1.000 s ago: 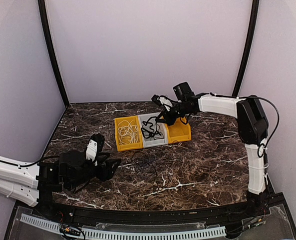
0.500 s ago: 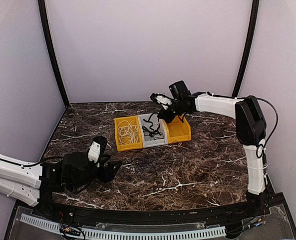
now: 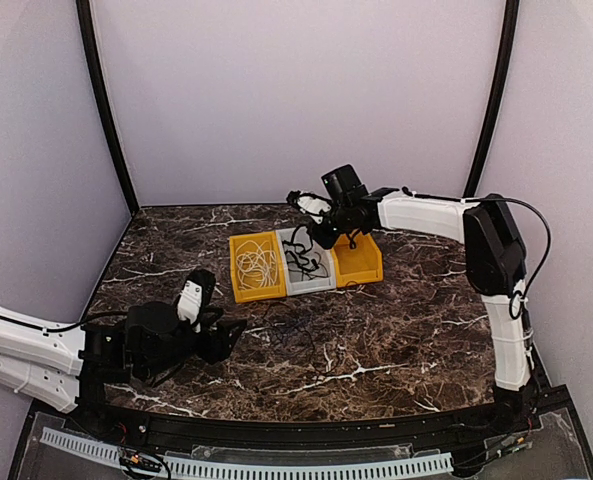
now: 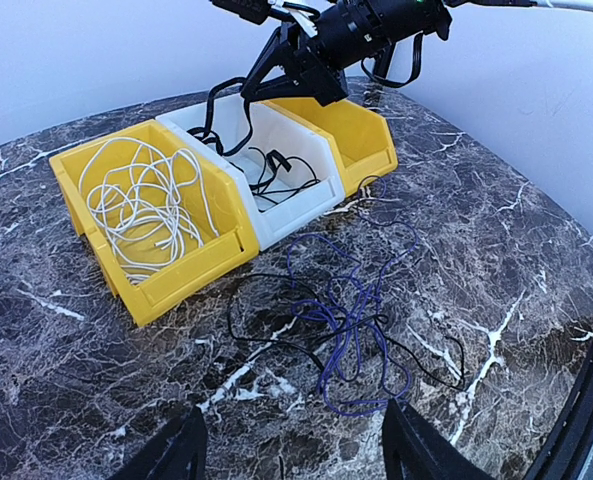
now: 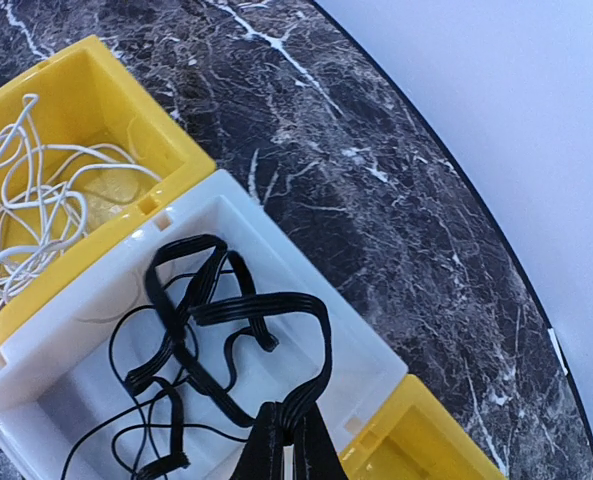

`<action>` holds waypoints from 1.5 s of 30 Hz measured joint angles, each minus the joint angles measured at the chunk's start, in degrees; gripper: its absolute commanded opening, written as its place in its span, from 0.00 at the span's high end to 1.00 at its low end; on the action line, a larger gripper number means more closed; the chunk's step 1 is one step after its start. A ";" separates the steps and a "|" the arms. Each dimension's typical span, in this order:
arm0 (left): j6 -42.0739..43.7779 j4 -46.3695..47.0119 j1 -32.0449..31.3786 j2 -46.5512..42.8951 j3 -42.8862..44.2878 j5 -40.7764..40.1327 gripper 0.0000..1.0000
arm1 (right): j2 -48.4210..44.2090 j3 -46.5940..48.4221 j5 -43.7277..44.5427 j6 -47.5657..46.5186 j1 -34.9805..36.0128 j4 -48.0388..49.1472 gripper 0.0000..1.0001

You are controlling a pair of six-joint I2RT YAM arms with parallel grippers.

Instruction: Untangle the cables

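The thin black cable is clamped by the fully closed right gripper above the white plastic bin. The left gripper is held wide open, empty.

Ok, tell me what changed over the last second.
The right gripper, shut on the flat black cable, swung left above the white plastic bin, the cable trailing into it. The open left gripper, the thin white cord in its yellow plastic bin and the dark tangle of cords on the marble table stayed put.
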 measured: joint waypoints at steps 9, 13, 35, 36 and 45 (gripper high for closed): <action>0.35 -0.02 0.00 0.63 1.14 0.20 0.37 | 0.09 -0.07 -0.17 -0.59 1.20 -2.40 0.86; 0.57 -0.02 0.00 0.66 1.14 0.15 0.33 | -1.95 -1.49 -0.28 -0.63 0.98 -3.80 0.66; -0.20 1.38 10.19 23.91 17.70 11.91 0.31 | -39.63 -41.66 -15.98 -5.55 -0.42 -4.33 0.59; -0.44 1.36 11.26 24.37 17.88 13.05 0.31 | -40.13 -42.62 -18.01 -6.27 -0.33 -4.83 0.60; -4.09 -1.77 15.37 26.95 17.86 22.95 0.37 | -35.65 -40.39 -26.01 -9.86 4.87 -6.14 0.62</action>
